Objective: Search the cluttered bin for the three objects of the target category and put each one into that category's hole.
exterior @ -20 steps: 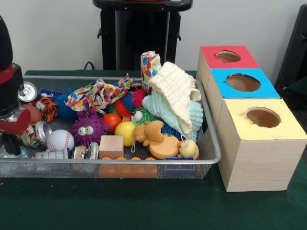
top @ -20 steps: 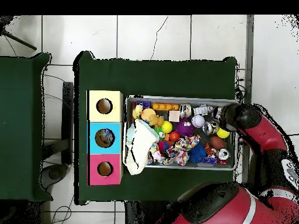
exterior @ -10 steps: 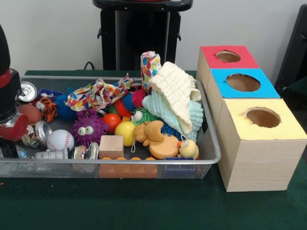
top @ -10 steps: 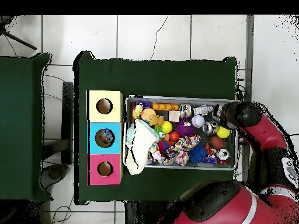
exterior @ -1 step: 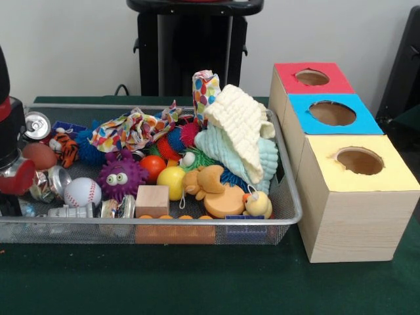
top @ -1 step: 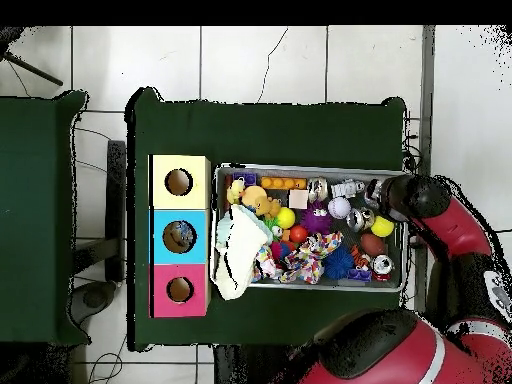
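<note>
A wire mesh bin [exterior @ -1 step: 289, 197] holds mixed clutter. Inside it are a baseball [exterior @ -1 step: 83, 191], a purple spiky toy [exterior @ -1 step: 121, 176], a wooden block [exterior @ -1 step: 152, 200], a yellow ball [exterior @ -1 step: 171, 182], crushed cans [exterior @ -1 step: 52, 181], a small yellow duck [exterior @ -1 step: 258, 204] and folded cloths [exterior @ -1 step: 239, 134]. My gripper [exterior @ -1 step: 8, 202] is down at the bin's left end in the front view, beside the cans, and the picture's edge cuts it off. From overhead the gripper [top @ -1 step: 386, 196] is over the bin's right end [top @ -1 step: 403, 240]. Whether it holds anything is hidden.
Three wooden boxes stand beside the bin, each with a round hole: red top [exterior @ -1 step: 312, 77], blue top [exterior @ -1 step: 332, 113], yellow top [exterior @ -1 step: 359, 161]. The blue box's hole [top @ -1 step: 178, 236] has something inside it in the overhead view. A black stand [exterior @ -1 step: 190, 46] rises behind the bin.
The arm has slid a little further toward the bin's outer end, so less of it shows in the front view. The objects in the bin lie as before.
</note>
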Motion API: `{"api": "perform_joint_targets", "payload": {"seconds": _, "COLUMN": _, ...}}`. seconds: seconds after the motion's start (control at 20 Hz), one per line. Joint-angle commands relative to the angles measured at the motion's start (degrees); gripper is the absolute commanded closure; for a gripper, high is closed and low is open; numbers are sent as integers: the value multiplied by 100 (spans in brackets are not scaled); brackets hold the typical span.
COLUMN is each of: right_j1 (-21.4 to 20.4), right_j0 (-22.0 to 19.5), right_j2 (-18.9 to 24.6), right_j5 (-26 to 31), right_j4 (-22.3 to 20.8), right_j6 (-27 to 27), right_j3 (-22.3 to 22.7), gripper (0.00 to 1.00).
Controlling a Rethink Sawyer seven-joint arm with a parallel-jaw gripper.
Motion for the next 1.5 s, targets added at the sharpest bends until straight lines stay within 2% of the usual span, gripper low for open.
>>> {"api": "perform_joint_targets", "payload": {"seconds": 0.05, "right_j1": 284, "right_j0": -210, "right_j2": 702, "right_j5": -428, "right_j4": 88, "right_j6": 935, "right_j3": 854, "gripper": 100}}
{"api": "perform_joint_targets", "payload": {"seconds": 0.2, "right_j1": 137, "right_j0": -284, "right_j2": 795, "right_j5": -935, "right_j4": 187, "right_j6": 1340, "right_j3": 1532, "gripper": 100}}
{"api": "perform_joint_targets", "payload": {"seconds": 0.35, "right_j1": -48, "right_j0": -193, "right_j2": 670, "right_j5": -1307, "right_j4": 377, "right_j6": 1964, "right_j3": 2160, "gripper": 100}}
{"api": "perform_joint_targets", "payload": {"seconds": 0.55, "right_j1": -221, "right_j0": -83, "right_j2": 523, "right_j5": -1963, "right_j4": 668, "right_j6": 2535, "right_j3": 2761, "gripper": 100}}
{"api": "perform_joint_targets", "payload": {"seconds": 0.85, "right_j1": -305, "right_j0": 133, "right_j2": 275, "right_j5": -2096, "right_j4": 1078, "right_j6": 2727, "right_j3": 3039, "gripper": 100}}
{"api": "perform_joint_targets", "payload": {"seconds": 1.2, "right_j1": -347, "right_j0": 87, "right_j2": 450, "right_j5": -2335, "right_j4": 1221, "right_j6": 2965, "right_j3": 3370, "gripper": 100}}
{"api": "perform_joint_targets", "payload": {"seconds": 1.5, "right_j1": -578, "right_j0": 172, "right_j2": 556, "right_j5": -2605, "right_j4": 1416, "right_j6": 3503, "right_j3": 3959, "gripper": 100}}
